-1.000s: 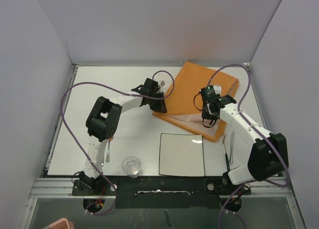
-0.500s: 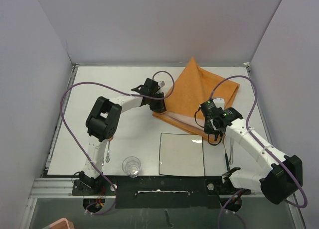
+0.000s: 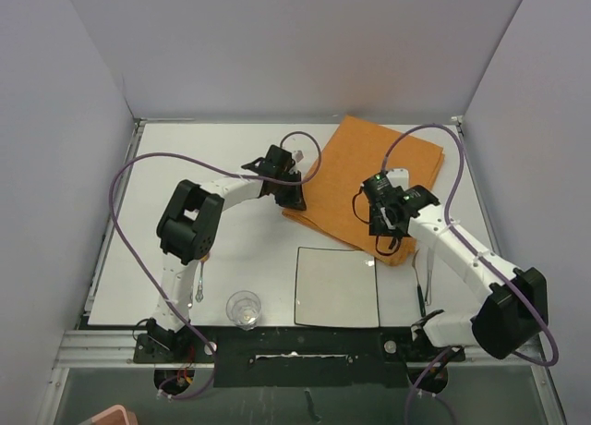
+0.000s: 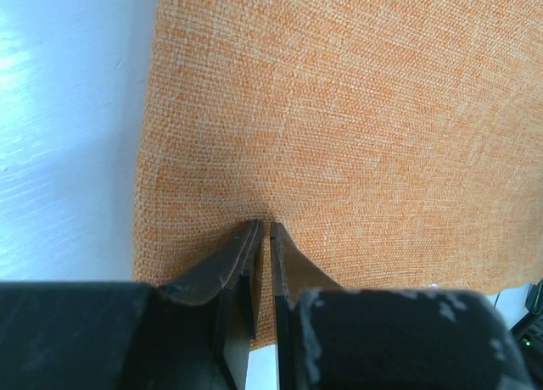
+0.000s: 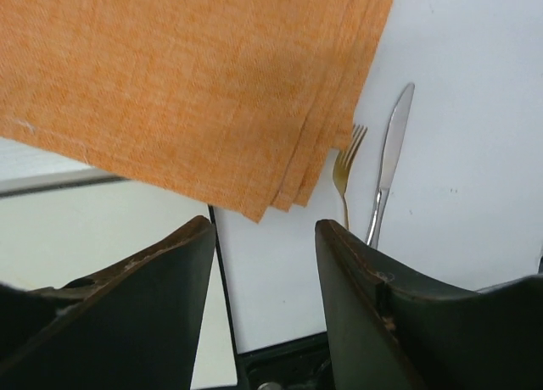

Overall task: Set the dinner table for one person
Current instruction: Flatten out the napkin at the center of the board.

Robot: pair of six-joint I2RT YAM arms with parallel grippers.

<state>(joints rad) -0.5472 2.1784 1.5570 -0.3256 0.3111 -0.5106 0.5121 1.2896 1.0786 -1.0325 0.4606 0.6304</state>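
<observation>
Pinching orange cloth (image 4: 339,110), left pincer (image 4: 261,231) clamped, right pincer (image 5: 263,229) spread

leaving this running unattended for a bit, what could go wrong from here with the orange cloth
The left hand is shut on the edge of the orange cloth; if that arm moves, it could pull the folded layers askew. The tines of the fork sit right at the cloth's edge beside the knife, so a shifting cloth could nudge them.
</observation>
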